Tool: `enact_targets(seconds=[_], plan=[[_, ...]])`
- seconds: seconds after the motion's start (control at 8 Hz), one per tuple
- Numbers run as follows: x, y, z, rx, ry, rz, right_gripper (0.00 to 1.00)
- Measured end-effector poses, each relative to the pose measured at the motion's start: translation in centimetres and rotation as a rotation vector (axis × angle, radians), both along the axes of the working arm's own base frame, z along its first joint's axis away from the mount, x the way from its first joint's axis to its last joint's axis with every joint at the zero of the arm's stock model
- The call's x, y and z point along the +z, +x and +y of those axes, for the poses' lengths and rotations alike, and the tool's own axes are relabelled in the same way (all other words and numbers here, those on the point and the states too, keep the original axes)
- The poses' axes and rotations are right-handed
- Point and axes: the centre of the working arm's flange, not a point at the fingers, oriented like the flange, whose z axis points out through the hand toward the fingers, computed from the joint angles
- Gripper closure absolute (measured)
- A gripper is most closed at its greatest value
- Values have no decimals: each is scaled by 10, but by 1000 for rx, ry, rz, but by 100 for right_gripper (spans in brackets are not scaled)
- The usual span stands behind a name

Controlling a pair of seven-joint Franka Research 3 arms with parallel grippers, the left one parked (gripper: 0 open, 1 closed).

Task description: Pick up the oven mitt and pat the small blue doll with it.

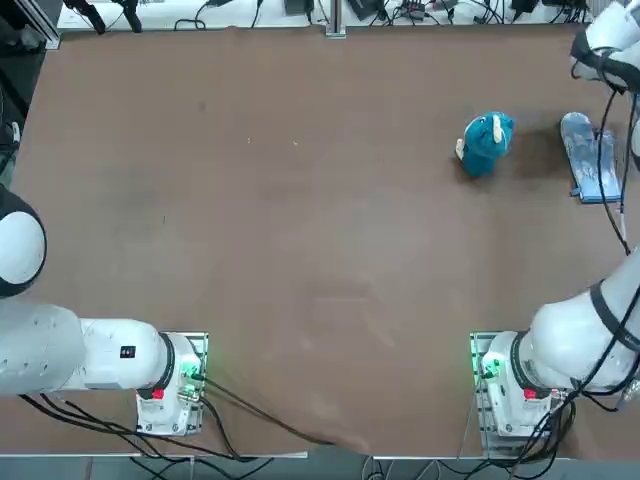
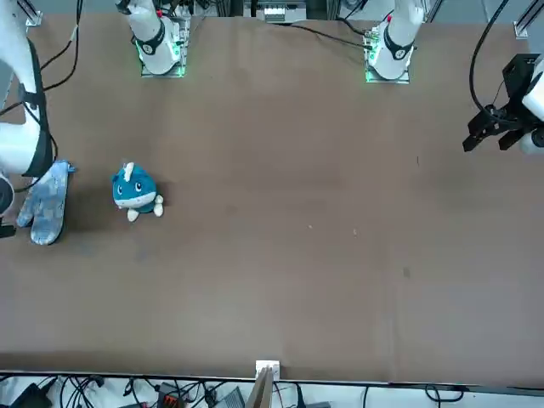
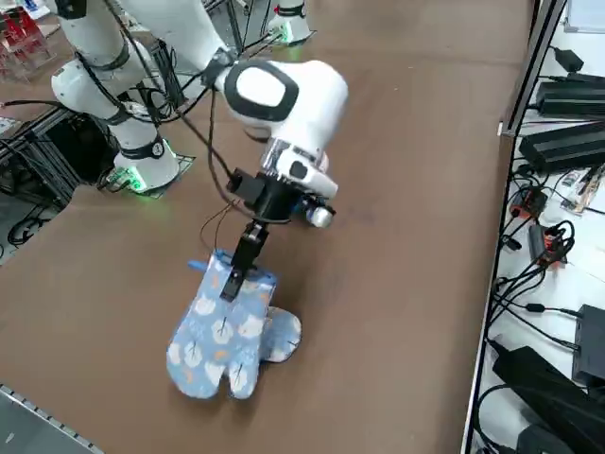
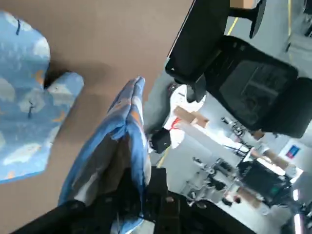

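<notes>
The oven mitt [image 3: 227,331], pale blue with whitish patches, hangs near the table's far right edge, also seen in the top view [image 1: 588,157] and front view [image 2: 47,204]. My right gripper [image 3: 233,282] points down at the mitt's cuff end and is shut on it. In the wrist view the pinched cuff [image 4: 126,141] stands up between the fingers, while a second mitt [image 4: 24,112] rests flat on the table. The small blue doll [image 1: 487,143] sits upright a short way to the mitt's left, apart from it, and faces the front camera [image 2: 133,191].
The table edge [image 3: 57,411] runs close beside the mitt. A black office chair [image 4: 253,83] stands beyond that edge. The right arm's base [image 1: 515,385] is at the near edge, with cables trailing from it.
</notes>
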Motion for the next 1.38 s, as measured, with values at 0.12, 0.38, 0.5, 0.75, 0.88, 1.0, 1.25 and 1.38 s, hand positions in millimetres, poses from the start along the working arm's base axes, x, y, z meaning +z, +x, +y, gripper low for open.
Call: enact_targets(seconds=[0.12,0.38,0.5,0.75,0.88,1.0,1.25,1.38], plan=[[-14,-10,-6,30,1,22,96],[-43,-26,-5,50,22,63,96],[-56,-32,1,51,33,77,96],[-80,-42,19,56,54,95,96],[-93,-46,32,60,61,99,96],[-105,-48,46,68,66,105,96],[-123,-47,73,102,71,129,89],[-130,-45,85,118,72,136,81]])
